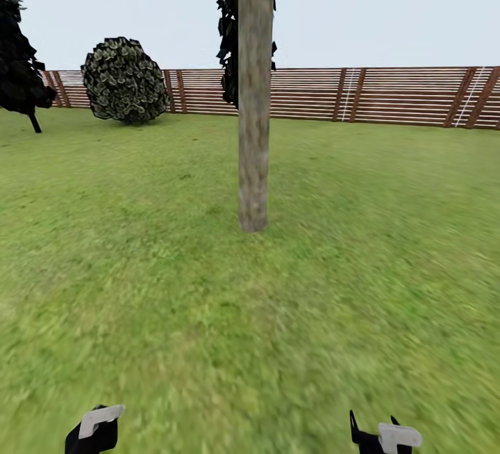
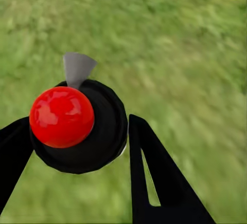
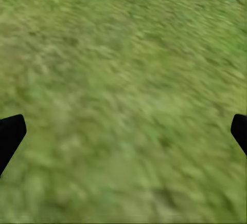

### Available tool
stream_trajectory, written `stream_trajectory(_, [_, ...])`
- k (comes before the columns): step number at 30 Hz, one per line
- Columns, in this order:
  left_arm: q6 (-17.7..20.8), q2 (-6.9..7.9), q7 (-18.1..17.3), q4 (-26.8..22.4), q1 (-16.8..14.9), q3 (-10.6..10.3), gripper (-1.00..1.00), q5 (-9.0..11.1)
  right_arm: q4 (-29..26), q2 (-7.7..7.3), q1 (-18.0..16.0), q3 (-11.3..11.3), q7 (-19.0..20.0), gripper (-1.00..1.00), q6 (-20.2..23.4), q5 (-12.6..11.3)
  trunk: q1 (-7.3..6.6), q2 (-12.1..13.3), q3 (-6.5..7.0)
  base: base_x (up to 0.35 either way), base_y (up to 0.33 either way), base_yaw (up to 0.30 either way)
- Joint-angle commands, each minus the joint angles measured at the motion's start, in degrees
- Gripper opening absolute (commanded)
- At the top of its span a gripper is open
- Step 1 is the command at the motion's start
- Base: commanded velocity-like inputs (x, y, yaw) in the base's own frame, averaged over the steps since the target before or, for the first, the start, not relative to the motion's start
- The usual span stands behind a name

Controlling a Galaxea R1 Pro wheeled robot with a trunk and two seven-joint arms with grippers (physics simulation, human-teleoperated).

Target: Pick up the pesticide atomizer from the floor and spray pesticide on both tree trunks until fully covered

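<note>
On lawn [image 1: 139,246] ahead, tree trunk [image 1: 253,128] upright; left gripper [image 2: 77,131] clamped on atomizer [image 2: 62,116]; right gripper [image 3: 123,131] spread apart.

A round mottled-green shrub [image 1: 125,80] sits before the brown slatted fence [image 1: 389,96], with a near-black cypress [image 1: 19,51] at the lawn's far-left edge.

No readable text, labels or numbers anywhere.
</note>
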Motion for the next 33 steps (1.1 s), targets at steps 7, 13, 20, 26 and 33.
stream_trajectory(7, [-0.2, -0.01, -0.2, 0.0, 0.0, 0.1, -1.0, 0.3, 0.0, 0.0, 0.0, 0.0, -0.1, 1.0, -0.2, 0.0, 0.03, 0.0, -0.05, 0.339, 0.0, 0.0])
stream_trajectory(13, [-0.2, -0.01, -0.2, 0.0, 0.0, 0.1, -1.0, 0.3, 0.0, 0.0, 0.0, 0.0, -0.1, 1.0, -0.2, 0.0, 0.03, 0.0, -0.05, 0.339, 0.0, 0.0])
stream_trajectory(20, [-0.2, -0.01, -0.2, 0.0, 0.0, 0.1, -1.0, 0.3, 0.0, 0.0, 0.0, 0.0, -0.1, 1.0, -0.2, 0.0, 0.03, 0.0, -0.05, 0.339, 0.0, 0.0])
stream_trajectory(26, [-0.2, -0.01, -0.2, 0.0, 0.0, 0.1, -1.0, 0.3, 0.0, 0.0, 0.0, 0.0, -0.1, 1.0, -0.2, 0.0, 0.03, 0.0, -0.05, 0.339, 0.0, 0.0])
stream_trajectory(33, [-0.2, -0.01, -0.2, 0.0, 0.0, 0.1, -1.0, 0.3, 0.0, 0.0, 0.0, 0.0, -0.1, 1.0, -0.2, 0.0, 0.03, 0.0, -0.05, 0.339, 0.0, -0.034])
